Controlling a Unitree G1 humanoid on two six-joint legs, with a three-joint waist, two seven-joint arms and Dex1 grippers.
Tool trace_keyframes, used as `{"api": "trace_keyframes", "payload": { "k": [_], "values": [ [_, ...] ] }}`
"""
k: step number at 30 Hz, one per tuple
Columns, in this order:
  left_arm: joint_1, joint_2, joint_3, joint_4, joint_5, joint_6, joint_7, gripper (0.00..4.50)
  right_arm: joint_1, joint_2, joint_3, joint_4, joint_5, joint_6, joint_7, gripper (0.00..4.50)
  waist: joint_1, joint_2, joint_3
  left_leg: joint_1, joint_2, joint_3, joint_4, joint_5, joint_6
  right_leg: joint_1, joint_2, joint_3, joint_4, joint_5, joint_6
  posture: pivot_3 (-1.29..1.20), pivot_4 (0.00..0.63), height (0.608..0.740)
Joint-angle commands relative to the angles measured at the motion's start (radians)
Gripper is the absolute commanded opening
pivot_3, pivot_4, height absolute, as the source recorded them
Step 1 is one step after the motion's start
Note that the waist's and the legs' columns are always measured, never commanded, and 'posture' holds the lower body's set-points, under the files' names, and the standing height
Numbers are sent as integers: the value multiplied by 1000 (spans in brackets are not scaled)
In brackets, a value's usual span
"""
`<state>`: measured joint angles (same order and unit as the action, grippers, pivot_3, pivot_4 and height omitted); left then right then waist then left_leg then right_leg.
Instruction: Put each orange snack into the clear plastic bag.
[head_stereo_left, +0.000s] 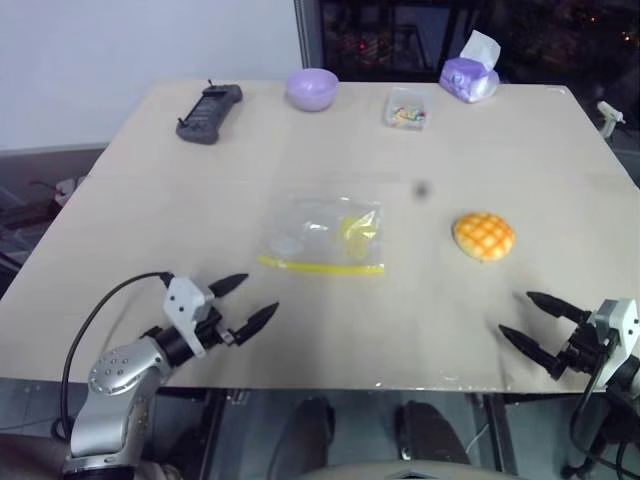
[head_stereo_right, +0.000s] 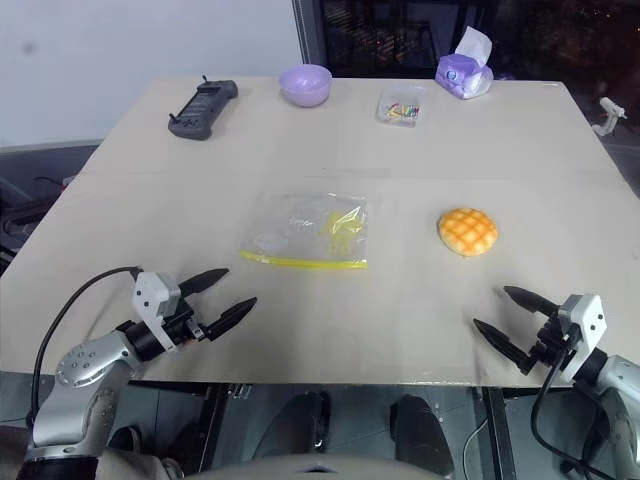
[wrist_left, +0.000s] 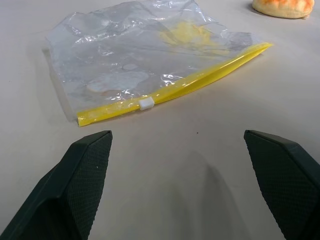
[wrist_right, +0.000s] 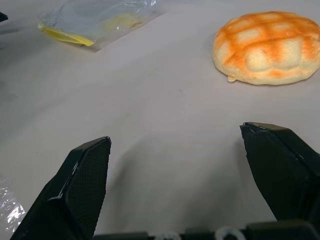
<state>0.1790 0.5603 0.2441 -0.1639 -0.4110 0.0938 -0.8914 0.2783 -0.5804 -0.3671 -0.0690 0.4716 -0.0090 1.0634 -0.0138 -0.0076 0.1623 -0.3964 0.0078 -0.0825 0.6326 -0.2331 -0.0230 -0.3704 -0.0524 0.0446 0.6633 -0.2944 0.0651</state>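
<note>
A round golden-orange snack (head_stereo_left: 484, 236) with a criss-cross crust lies on the beige table (head_stereo_left: 150, 200), right of centre. The clear plastic bag (head_stereo_left: 322, 233) lies flat in the middle, its yellow seal strip (head_stereo_left: 320, 266) along the near edge and a pale-yellow print on it. Near the front left edge my left gripper (head_stereo_left: 246, 301) stands open, a short way from the bag's seal (wrist_left: 170, 92). At the front right my right gripper (head_stereo_left: 536, 320) is also open, with the snack (wrist_right: 267, 47) a little beyond it. Neither holds anything.
Along the far edge stand a black handheld controller (head_stereo_left: 209, 113), a lilac bowl (head_stereo_left: 312, 88), a small clear box of colourful bits (head_stereo_left: 406, 108) and a purple tissue pack (head_stereo_left: 469, 78). A small dark spot (head_stereo_left: 422, 189) marks my left eye's lens.
</note>
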Motion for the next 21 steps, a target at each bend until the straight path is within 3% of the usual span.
{"api": "trace_keyframes", "payload": {
  "k": [1, 10, 21],
  "values": [
    [-6, -2, 13, 2, -7, -23, 5, 4463, -9, -14, -6, 4, 19, -6, 11, 4500, 0, 0, 0, 0, 0, 0, 0, 0, 0, 0, 0, 0, 0, 0, 0, 0, 150, 740],
    [-7, 5, 24, 22, -19, 0, 26, 4463, -19, -42, 9, 46, 4, 50, 4, 4500, 0, 0, 0, 0, 0, 0, 0, 0, 0, 0, 0, 0, 0, 0, 0, 0, 150, 740],
    [-16, 8, 21, 41, -19, -21, 1, 4463, -28, -23, -12, 23, 73, -13, 59, 4500, 0, 0, 0, 0, 0, 0, 0, 0, 0, 0, 0, 0, 1, 0, 0, 0, 150, 740]
  ]
}}
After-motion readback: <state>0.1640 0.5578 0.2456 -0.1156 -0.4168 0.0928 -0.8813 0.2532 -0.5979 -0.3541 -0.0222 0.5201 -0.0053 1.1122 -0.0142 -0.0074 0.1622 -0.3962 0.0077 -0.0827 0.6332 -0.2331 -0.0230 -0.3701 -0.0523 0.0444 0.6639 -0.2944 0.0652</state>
